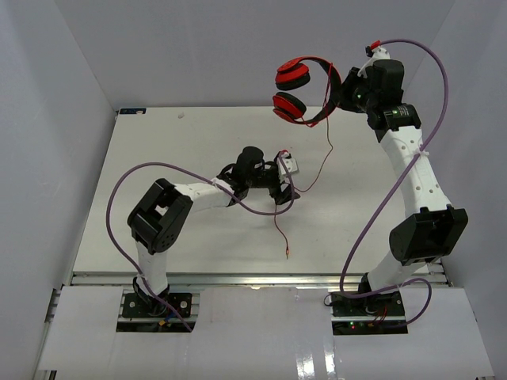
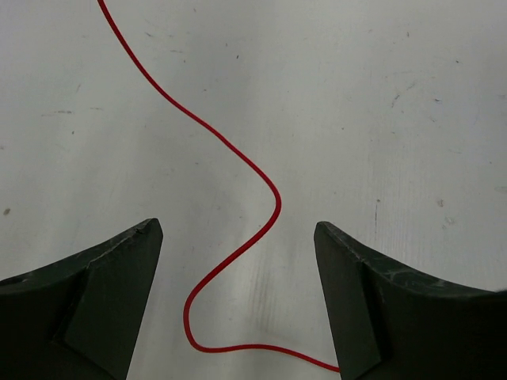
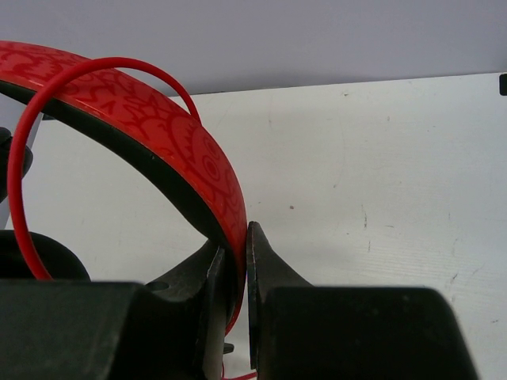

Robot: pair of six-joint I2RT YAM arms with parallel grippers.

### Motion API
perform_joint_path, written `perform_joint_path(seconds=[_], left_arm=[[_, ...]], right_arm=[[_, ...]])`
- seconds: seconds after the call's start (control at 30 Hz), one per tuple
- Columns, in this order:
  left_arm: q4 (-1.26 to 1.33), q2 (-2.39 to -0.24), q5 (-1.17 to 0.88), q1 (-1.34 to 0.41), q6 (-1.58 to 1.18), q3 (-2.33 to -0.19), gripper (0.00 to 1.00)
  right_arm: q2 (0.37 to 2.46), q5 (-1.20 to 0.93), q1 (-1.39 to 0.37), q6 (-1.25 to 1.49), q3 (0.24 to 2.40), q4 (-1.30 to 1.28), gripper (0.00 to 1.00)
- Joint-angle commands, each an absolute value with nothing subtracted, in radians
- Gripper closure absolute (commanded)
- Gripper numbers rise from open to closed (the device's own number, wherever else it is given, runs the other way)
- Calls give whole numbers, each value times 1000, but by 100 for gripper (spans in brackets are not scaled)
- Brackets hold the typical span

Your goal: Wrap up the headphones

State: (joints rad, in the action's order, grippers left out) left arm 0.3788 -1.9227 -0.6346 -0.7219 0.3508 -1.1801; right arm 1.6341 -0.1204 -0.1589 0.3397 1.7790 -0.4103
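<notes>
The red headphones (image 1: 299,89) hang in the air at the back right, held by their band. My right gripper (image 1: 339,93) is shut on the headband (image 3: 202,170), which passes between its jaws in the right wrist view. One loop of the thin red cord (image 3: 22,166) arches over the band. The cord (image 1: 324,162) hangs down to the table and trails to its plug end (image 1: 286,252) near the front. My left gripper (image 1: 283,184) is open, low over the table. The cord (image 2: 238,154) snakes on the table between its fingers, touching neither.
Purple arm cables (image 1: 396,182) loop beside both arms. White walls close in the table (image 1: 158,158) on the left, back and right. A metal rail (image 1: 253,279) runs along the near edge.
</notes>
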Motion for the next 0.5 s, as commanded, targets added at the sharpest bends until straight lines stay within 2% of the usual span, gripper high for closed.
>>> perform_joint_path(seconds=[0.0, 0.07, 0.2, 0.23, 0.33, 0.47], left_arm=[[216, -1925, -626, -724, 349, -1212, 14], [198, -1942, -603, -725, 340, -1217, 23], [180, -1993, -582, -724, 331, -1242, 65], [180, -2000, -577, -724, 330, -1243, 71], [189, -2009, -550, -724, 338, -1233, 86], [259, -1956, -532, -712, 327, -1171, 97]], right_arm=[[1561, -140, -157, 366, 1802, -327, 92], [1554, -138, -158, 363, 1790, -315, 92], [1544, -132, -158, 351, 1784, -316, 92], [1540, -128, -158, 346, 1783, -316, 92], [1529, -114, -158, 329, 1781, -314, 92], [1520, -92, -158, 308, 1768, -305, 92]])
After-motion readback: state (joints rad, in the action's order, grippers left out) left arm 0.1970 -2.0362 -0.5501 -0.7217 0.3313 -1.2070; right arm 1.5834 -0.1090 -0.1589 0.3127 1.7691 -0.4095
